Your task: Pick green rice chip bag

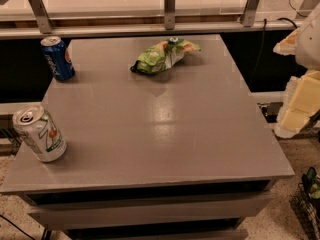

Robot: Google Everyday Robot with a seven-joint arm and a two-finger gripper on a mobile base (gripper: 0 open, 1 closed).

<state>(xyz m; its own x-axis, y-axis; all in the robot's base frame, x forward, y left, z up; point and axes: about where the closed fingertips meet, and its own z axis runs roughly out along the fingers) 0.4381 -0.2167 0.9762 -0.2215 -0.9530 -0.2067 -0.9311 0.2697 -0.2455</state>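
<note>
Pale gripper [300, 100] hangs beside table [200, 134], apart from green rice chip bag [165, 55].

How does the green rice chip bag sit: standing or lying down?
Lying down: the green rice chip bag rests crumpled on the table. The gripper is off the table's right edge, away from the bag.

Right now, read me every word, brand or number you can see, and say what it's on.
No text can be read for certain.
On the blue can: white lettering, unreadable.
On the white-and-green can: lettering, unreadable.
On the green rice chip bag: print unreadable.
On the gripper, beyond the right edge of the table: no text.
</note>
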